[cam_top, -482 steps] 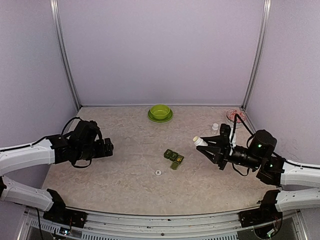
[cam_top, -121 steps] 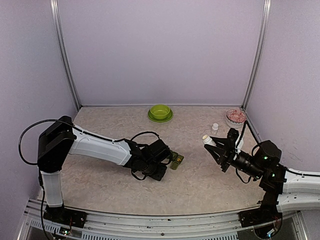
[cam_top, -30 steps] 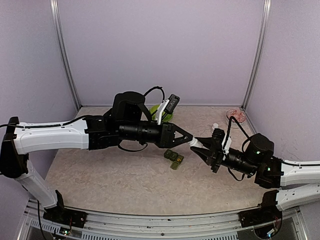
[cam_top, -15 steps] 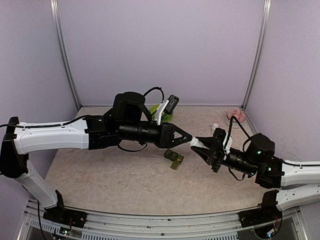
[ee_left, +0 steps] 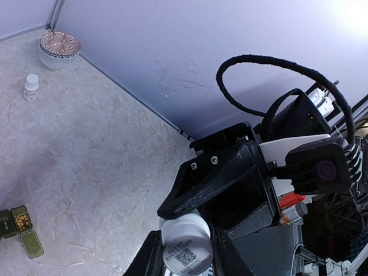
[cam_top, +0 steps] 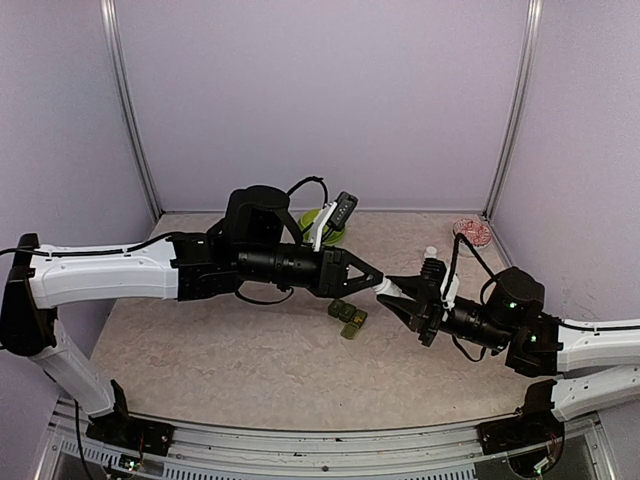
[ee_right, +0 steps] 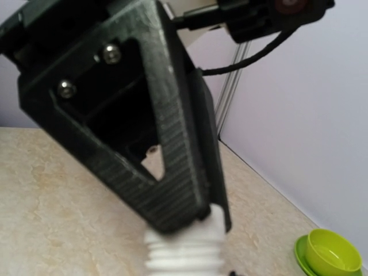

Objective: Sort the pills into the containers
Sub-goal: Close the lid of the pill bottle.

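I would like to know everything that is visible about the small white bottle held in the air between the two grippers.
The white bottle is small and looks like smooth plastic, with a ribbed white band and a printed code label. It hangs roughly level above the table. The right gripper clamps one end; the left gripper has its fingers closed on the other. Whether its cap is on cannot be told.

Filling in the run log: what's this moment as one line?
left fingers: closed on top of white bottle | right fingers: holding it aloft | pill box: on table
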`<state>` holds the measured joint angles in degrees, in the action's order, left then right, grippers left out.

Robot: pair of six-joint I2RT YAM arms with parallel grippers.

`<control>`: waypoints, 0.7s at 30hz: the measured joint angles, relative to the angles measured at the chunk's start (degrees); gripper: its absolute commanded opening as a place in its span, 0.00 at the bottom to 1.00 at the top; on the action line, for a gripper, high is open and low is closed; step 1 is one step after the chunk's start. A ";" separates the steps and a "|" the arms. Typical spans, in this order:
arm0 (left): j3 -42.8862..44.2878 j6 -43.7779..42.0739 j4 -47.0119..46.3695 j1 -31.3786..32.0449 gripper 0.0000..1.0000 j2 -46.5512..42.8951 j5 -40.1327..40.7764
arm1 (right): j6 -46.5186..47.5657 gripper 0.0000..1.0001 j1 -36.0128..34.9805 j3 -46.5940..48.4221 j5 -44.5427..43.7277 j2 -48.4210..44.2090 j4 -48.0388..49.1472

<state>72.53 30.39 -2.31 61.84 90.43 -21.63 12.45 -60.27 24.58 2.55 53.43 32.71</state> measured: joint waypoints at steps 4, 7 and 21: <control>0.00 1.64 0.15 -0.17 0.25 0.52 0.07 | 0.72 0.15 0.00 0.00 -1.01 0.04 -0.55; 0.04 4.13 0.15 -0.63 0.25 1.64 0.09 | 1.84 0.14 -0.37 0.00 -3.37 0.26 -2.01; 0.04 12.85 1.97 -1.81 0.25 4.09 0.11 | 10.73 0.14 -6.99 0.02 -20.13 5.14 -1.40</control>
<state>72.58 43.24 -0.34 60.03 94.52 -21.52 23.18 -67.26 24.60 -17.58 58.57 31.31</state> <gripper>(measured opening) 0.255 0.257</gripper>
